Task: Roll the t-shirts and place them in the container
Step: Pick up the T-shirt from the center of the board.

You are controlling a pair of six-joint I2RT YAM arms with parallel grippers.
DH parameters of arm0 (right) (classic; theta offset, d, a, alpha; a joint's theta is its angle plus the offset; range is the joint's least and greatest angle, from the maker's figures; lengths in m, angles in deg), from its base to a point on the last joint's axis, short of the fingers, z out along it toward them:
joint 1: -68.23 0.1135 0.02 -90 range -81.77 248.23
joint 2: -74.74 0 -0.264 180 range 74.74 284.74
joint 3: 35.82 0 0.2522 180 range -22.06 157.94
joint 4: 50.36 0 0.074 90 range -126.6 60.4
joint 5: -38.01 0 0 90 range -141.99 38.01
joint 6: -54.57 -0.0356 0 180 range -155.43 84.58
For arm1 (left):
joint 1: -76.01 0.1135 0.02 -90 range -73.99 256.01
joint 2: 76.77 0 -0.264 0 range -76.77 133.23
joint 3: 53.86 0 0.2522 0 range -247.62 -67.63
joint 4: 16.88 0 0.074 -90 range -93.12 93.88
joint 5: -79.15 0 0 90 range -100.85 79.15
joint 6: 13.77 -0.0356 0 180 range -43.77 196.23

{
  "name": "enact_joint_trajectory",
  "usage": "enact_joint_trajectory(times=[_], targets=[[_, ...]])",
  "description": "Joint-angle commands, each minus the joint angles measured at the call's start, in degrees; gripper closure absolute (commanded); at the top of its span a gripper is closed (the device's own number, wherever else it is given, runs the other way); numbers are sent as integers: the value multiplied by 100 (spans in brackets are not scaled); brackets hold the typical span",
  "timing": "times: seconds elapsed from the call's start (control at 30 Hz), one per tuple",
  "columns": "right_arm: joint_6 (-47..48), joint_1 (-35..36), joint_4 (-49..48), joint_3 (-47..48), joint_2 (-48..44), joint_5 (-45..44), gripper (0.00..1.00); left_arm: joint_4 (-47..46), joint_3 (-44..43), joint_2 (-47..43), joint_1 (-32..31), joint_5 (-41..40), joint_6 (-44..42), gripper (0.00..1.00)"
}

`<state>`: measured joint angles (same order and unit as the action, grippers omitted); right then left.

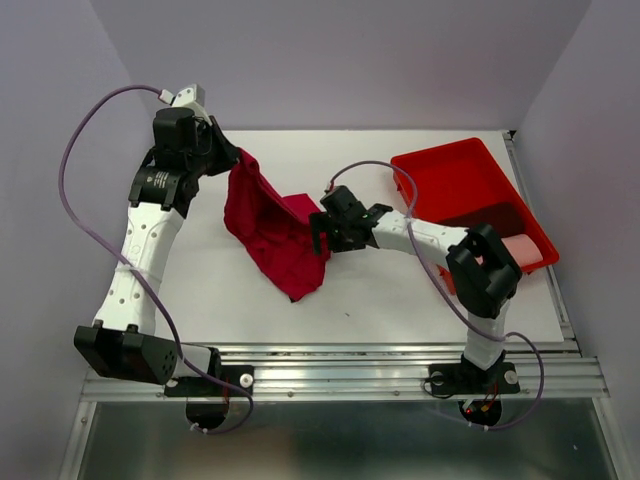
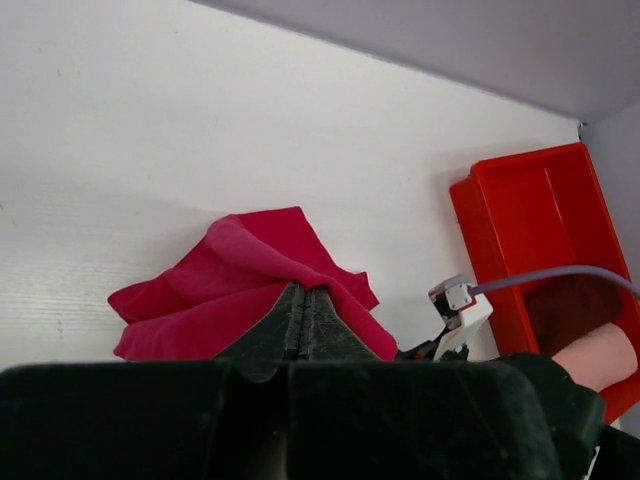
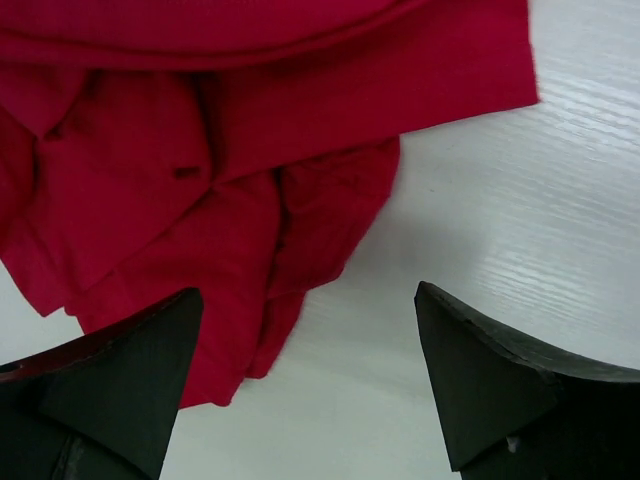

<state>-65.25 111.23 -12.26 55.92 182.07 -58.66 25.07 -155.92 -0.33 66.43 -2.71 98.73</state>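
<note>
Left gripper (image 1: 222, 155) is clamping the crimson t-shirt (image 1: 270, 225), holding one corner up off the table (image 1: 400, 300). Right gripper (image 1: 320, 232) is hovering wide open at its edge. The shirt is lying bunched, not yet rolled, while a pink roll (image 1: 520, 248) is sitting in the red tray (image 1: 450, 165).

The t-shirt (image 1: 272, 228) lay on the table (image 1: 400, 305), left of the tray (image 1: 450, 178). A roll (image 1: 523, 250) lay in the tray's near end.

Nothing is legible; a marking (image 1: 153, 181) on the left arm (image 1: 140, 250) seems too blurred.
</note>
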Motion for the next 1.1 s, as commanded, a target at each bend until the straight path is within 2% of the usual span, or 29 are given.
enact_joint_trajectory(times=[0.0, 0.1, 0.17, 0.27, 0.3, 0.37, 0.4, 0.47, 0.63, 0.7, 0.8, 0.93, 1.07], targets=[[-190, 76, -350, 393, 288, 175, 9, -50, -320, -130, 167, 38, -114, 100], [-331, 77, -438, 770, 630, 62, 12, -15, -320, -130, 255, 47, -132, 100], [-366, 77, -439, 937, 937, 0, 18, -15, -312, -130, 273, 47, -123, 100], [-393, 77, -439, 1193, 1272, -44, 39, -32, -285, -130, 317, 56, -114, 100], [-393, 77, -413, 1246, 1325, -44, 56, -32, -303, -130, 326, 73, -106, 100], [-393, 77, -386, 1273, 1309, -96, 76, -15, -338, -104, 369, 74, -106, 100], [-384, 77, -377, 1255, 1160, -184, 98, 11, -399, -95, 387, 117, -167, 100], [-358, 77, -333, 1203, 879, -430, 99, 99, -530, -69, 509, 153, -281, 100], [-85, -257, -289, 791, -595, -896, 99, 398, -1110, -77, 1080, -67, -378, 100], [98, -327, -281, 711, -1019, -1010, 99, 355, -1146, -164, 1178, 38, -317, 100], [249, -328, -53, 763, -1679, -1238, 99, 240, -1243, -323, 1476, 634, -203, 100], [249, -328, 483, 930, -2399, -1389, 99, 223, -1611, -586, 2012, 882, 17, 100], [319, -328, 651, 904, -3033, -1705, 99, 153, -1674, -744, 2215, 961, 263, 100]])
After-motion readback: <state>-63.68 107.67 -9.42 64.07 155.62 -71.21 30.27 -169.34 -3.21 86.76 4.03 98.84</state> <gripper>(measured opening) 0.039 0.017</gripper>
